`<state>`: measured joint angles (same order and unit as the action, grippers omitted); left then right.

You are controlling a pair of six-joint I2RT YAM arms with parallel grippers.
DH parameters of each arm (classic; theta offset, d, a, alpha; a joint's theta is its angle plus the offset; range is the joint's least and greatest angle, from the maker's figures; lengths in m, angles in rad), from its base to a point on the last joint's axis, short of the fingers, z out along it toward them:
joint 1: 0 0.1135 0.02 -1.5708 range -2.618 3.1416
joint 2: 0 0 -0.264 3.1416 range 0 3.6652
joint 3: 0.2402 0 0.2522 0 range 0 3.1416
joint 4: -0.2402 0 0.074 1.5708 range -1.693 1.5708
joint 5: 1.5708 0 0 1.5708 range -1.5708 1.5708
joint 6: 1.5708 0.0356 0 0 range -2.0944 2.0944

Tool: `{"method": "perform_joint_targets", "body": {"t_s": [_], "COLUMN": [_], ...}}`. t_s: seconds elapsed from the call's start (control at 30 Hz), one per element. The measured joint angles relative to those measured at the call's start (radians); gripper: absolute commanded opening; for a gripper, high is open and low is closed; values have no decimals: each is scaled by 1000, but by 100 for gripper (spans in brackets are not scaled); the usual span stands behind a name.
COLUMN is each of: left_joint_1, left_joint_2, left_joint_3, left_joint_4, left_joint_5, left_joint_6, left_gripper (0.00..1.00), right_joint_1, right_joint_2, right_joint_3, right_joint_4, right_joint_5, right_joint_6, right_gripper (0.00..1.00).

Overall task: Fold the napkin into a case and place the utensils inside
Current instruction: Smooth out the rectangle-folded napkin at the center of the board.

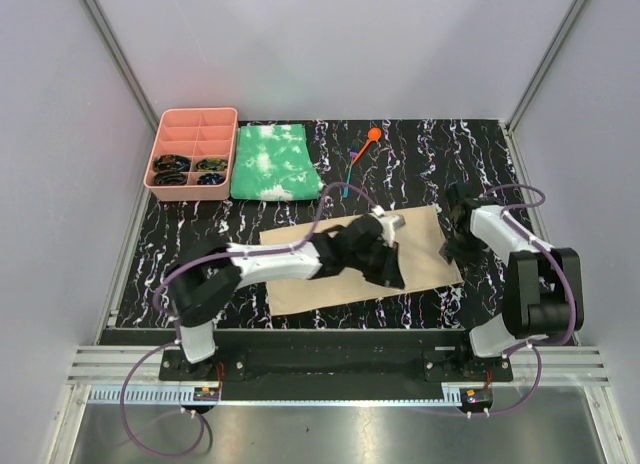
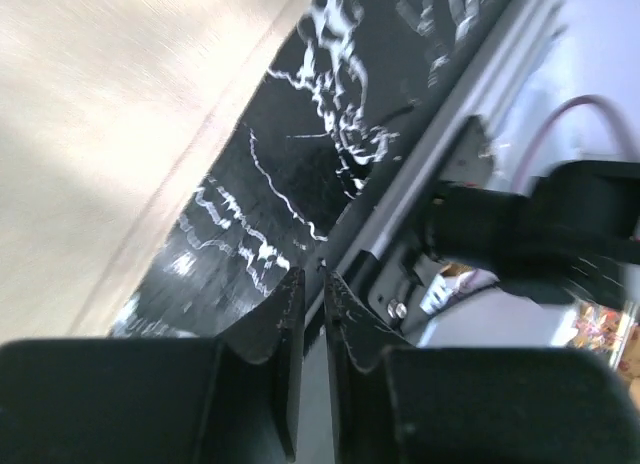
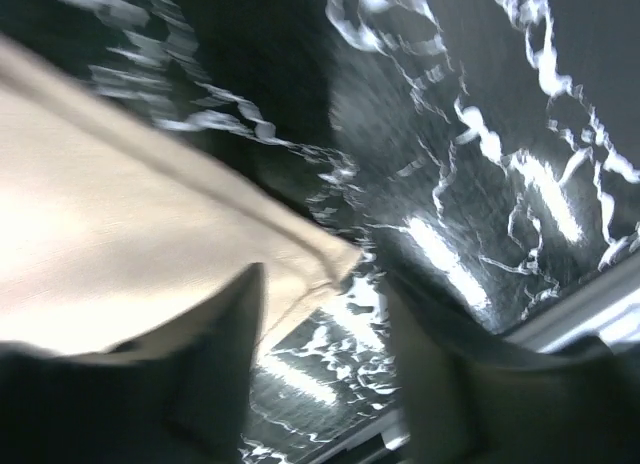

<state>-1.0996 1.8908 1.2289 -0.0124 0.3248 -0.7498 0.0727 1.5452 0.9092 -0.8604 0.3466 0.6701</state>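
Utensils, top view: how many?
2. The orange spoon lies far back, right of the green cloth; the blue utensil lies just nearer, beyond the napkin. Others could be hidden under the left arm.

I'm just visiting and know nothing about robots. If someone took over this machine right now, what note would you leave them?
Left gripper: barely open, empty, over the napkin.
Right gripper: open at a corner on the napkin's right side, not gripping.
Orange spoon and blue utensil: on the table beyond the napkin, right of the green cloth.
Done: napkin lies flat, no fold visible.
Left: fold it into a case, put both utensils inside.
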Motion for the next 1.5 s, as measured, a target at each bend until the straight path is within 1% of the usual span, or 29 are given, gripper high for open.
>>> {"method": "perform_joint_targets", "body": {"t_s": [0.07, 0.1, 0.23, 0.33, 0.4, 0.5, 0.7, 0.83, 0.87, 0.9, 0.97, 1.0, 1.13, 1.2, 1.23, 1.37, 1.43, 1.47, 1.5], "left_joint_1": [60, 99, 277, 375, 422, 489, 602, 630, 630, 630, 630, 630, 636, 640, 643, 654, 657, 658, 658], "left_joint_2": [-84, -117, -203, -228, -232, -238, -249, -249, -249, -249, -249, -249, -258, -267, -272, -288, -299, -307, -317], "left_joint_3": [-54, -74, -159, -202, -216, -228, -258, -302, -317, -333, -362, -372, -395, -408, -414, -437, -447, -455, -462], "left_joint_4": [-1, -4, -25, -81, -126, -187, -269, -300, -304, -308, -316, -319, -314, -303, -299, -280, -275, -274, -276], "left_joint_5": [33, 42, 48, 39, 38, 37, 26, 14, 11, 8, -1, -6, -7, -8, -8, -8, -12, -17, -24], "left_joint_6": [14, 19, 44, 67, 85, 113, 160, 178, 179, 179, 180, 181, 176, 176, 176, 174, 174, 175, 176], "left_gripper": [9, 8, 4, 3, 3, 1, 0, 0, 0, 0, 0, 0, 0, 0, 0, 0, 0, 0, 1], "right_joint_1": [0, 0, -2, -2, -2, -2, -2, -2, -2, -2, -2, -2, -2, -2, -2, -2, -1, -1, -1], "right_joint_2": [-36, -55, -76, -18, 64, 189, 332, 358, 360, 364, 378, 389, 445, 454, 460, 500, 509, 510, 510], "right_joint_3": [28, 46, 134, 211, 274, 345, 415, 428, 429, 431, 438, 443, 461, 478, 483, 534, 548, 549, 549], "right_joint_4": [10, 24, 124, 204, 248, 296, 311, 312, 312, 314, 317, 319, 329, 334, 342, 342, 344, 343, 343], "right_joint_5": [-17, -34, -155, -256, -299, -327, -338, -337, -336, -334, -329, -325, -304, -294, -288, -260, -256, -256, -257], "right_joint_6": [-53, -76, -154, -202, -241, -297, -377, -399, -402, -406, -412, -415, -430, -433, -435, -440, -441, -441, -440], "right_gripper": [78, 79, 81, 86, 86, 84, 70, 66, 64, 60, 58, 52, 39, 37, 32, 31, 33, 44, 51]}}
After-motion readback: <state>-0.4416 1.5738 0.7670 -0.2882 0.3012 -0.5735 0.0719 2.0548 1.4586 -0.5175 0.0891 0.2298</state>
